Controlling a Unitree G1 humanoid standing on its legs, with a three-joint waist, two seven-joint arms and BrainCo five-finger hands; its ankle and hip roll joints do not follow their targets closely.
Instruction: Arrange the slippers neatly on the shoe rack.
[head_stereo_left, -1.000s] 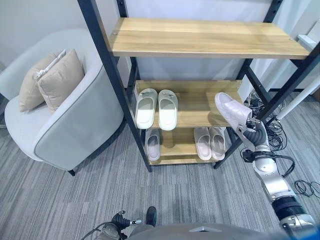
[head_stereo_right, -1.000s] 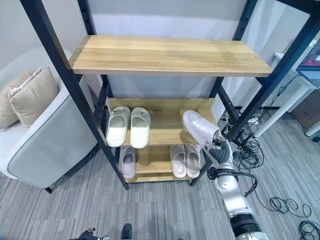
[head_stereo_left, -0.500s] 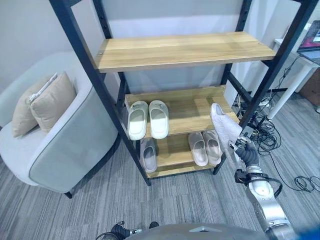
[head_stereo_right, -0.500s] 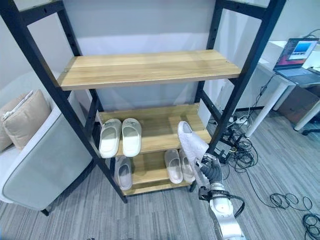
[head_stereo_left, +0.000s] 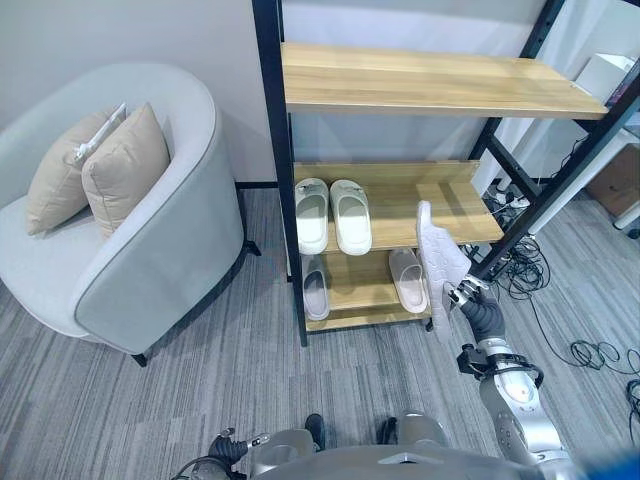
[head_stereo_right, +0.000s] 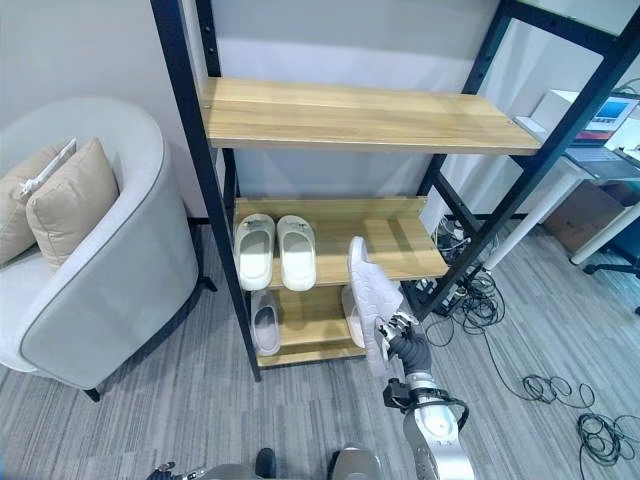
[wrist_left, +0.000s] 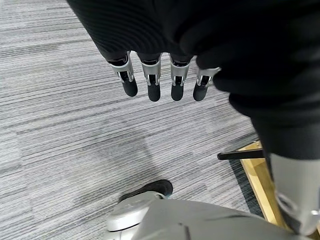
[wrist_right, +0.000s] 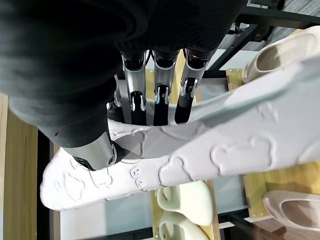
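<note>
My right hand (head_stereo_left: 472, 305) is shut on a pale pink slipper (head_stereo_left: 436, 255), holding it toe-up with its patterned sole (wrist_right: 200, 155) showing, in front of the rack's right half. Fingers (wrist_right: 160, 95) and thumb pinch the heel end. On the middle shelf (head_stereo_left: 455, 205) lies a pale green pair (head_stereo_left: 333, 213) side by side at the left. On the bottom shelf a grey slipper (head_stereo_left: 315, 293) lies at the left and a pink one (head_stereo_left: 407, 280) at the right, partly behind the held slipper. My left hand (wrist_left: 151, 82) hangs open over the carpet.
The rack's black posts (head_stereo_left: 280, 170) frame three wooden shelves; the top shelf (head_stereo_left: 430, 80) is bare. A grey armchair (head_stereo_left: 150, 250) with two beige cushions (head_stereo_left: 120, 165) stands left of the rack. Cables (head_stereo_left: 600, 350) lie on the carpet at the right, near a white desk (head_stereo_right: 590, 120).
The camera has swung, so the whole picture shifted. My right hand has drawn the slipper from the middle shelf's right end and turned it more upright in front of the rack.
</note>
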